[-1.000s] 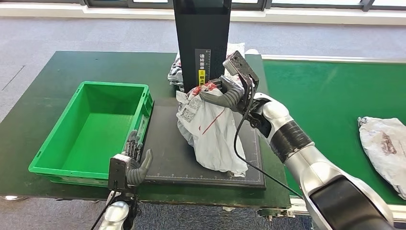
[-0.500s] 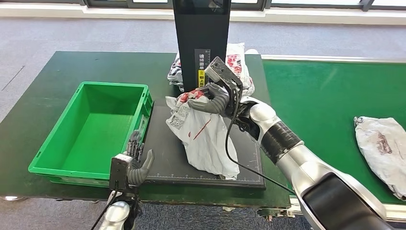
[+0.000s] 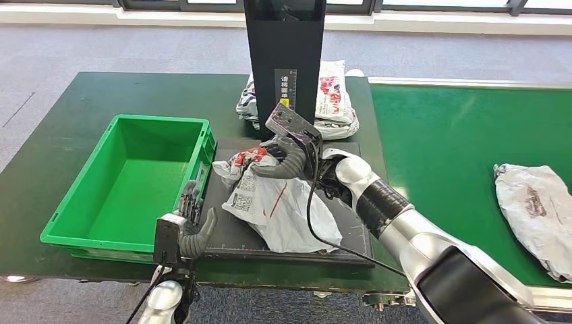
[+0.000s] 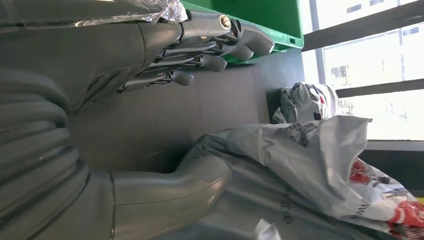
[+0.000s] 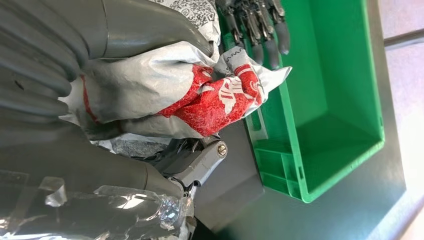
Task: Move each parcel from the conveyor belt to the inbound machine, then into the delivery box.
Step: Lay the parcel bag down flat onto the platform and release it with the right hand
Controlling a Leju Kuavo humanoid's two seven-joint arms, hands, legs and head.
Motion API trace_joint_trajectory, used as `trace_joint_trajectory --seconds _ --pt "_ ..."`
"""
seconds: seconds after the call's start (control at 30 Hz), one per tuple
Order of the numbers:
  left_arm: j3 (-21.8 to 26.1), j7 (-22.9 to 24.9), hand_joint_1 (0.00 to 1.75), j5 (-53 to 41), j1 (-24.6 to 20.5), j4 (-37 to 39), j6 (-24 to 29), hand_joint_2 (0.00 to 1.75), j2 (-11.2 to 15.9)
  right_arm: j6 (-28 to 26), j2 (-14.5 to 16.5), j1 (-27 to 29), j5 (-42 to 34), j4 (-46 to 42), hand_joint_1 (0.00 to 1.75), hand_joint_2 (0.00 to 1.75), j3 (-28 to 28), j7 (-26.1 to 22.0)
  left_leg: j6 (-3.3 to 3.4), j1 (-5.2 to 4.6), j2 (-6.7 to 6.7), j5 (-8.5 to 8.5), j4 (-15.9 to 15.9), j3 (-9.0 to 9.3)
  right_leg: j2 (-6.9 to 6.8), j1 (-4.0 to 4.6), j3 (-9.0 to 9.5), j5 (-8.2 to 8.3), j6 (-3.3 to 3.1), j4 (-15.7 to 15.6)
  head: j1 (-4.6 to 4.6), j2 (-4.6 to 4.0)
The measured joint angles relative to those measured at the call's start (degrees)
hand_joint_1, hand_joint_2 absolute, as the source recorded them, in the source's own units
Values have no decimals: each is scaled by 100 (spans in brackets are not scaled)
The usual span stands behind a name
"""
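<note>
My right hand [image 3: 280, 158] grips the red-printed top of a grey plastic parcel [image 3: 280, 209], which drags across the black scale plate [image 3: 229, 233] of the inbound machine [image 3: 284, 61]. The parcel's gripped end [image 5: 220, 97] hangs close to the rim of the green delivery box [image 3: 128, 182]. My left hand [image 3: 191, 229] waits at the plate's front left corner beside the box, fingers apart and holding nothing; in the left wrist view its thumb stretches over the plate toward the parcel [image 4: 310, 160]. A second grey parcel [image 3: 536, 212] lies on the green conveyor belt [image 3: 459, 135].
More parcels [image 3: 334, 101] are heaped behind the machine's black column. The green box [image 5: 325, 100] is empty inside. The dark green table [image 3: 61, 135] extends left of the box, and grey carpet lies beyond.
My right hand has pulled the parcel left across the plate toward the green box and lowered it. The parcel on the belt has drifted slightly left. My left hand has stayed put.
</note>
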Motion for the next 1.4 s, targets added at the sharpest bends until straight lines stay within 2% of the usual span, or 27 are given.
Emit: trace_joint_trajectory --seconds 0.3,0.43,0.5,0.63,0.7,0.83,0.9,1.03,1.2,1.4 --pt "-1 13 0 0 -16 0 -13 175 2 71 -3 30 61 7 0 175 46 15 0 0 1 0 0 1 0 0 0 0 0 0 -1 0" --pt "-1 28 0 -1 -19 -1 -20 175 5 -40 -40 13 447 6 0 175 116 -132 0 0 1 0 0 1 0 0 0 0 0 0 -1 0" --pt "-1 48 0 -4 -13 -15 -18 175 10 -372 -102 -35 1029 -4 0 175 238 -260 0 0 0 0 0 1 0 0 0 0 0 0 -1 0" --pt "0 109 0 -75 69 -132 30 175 15 -1885 -318 -214 3538 -162 0 175 594 -16 0 -1 -1 1 1 1 -1 -1 1 1 0 0 1 0" --pt "1 133 0 -115 137 -207 44 175 15 -2182 -425 -262 4259 -251 0 175 640 108 0 -1 0 0 1 1 1 -1 2 1 0 0 2 0" --pt "2 150 0 -135 190 -287 46 175 13 -2242 -521 -269 4681 -351 0 0 640 156 -1 -1 1 0 1 2 3 -1 0 1 0 0 -1 0" --pt "2 151 0 -148 208 -315 46 175 13 -2384 -553 -259 4979 -392 0 0 640 243 -1 0 0 0 1 2 2 0 0 0 0 0 -1 0" --pt "7 155 0 -221 291 -403 42 175 3 -2883 -673 -79 6052 -650 0 0 599 490 -1 1 3 0 1 5 4 1 0 0 0 0 0 0" --pt "10 166 0 -340 324 -469 -49 175 -22 -3403 -884 644 7368 -1550 0 0 144 590 0 0 -3 -3 1 4 -1 0 2 -1 0 -2 1 0" --pt "12 173 0 -442 286 -457 -142 175 -84 -3788 -1013 1644 7899 -2827 0 0 -708 337 1 0 -4 -6 1 1 -2 0 2 -2 1 -6 0 -1"
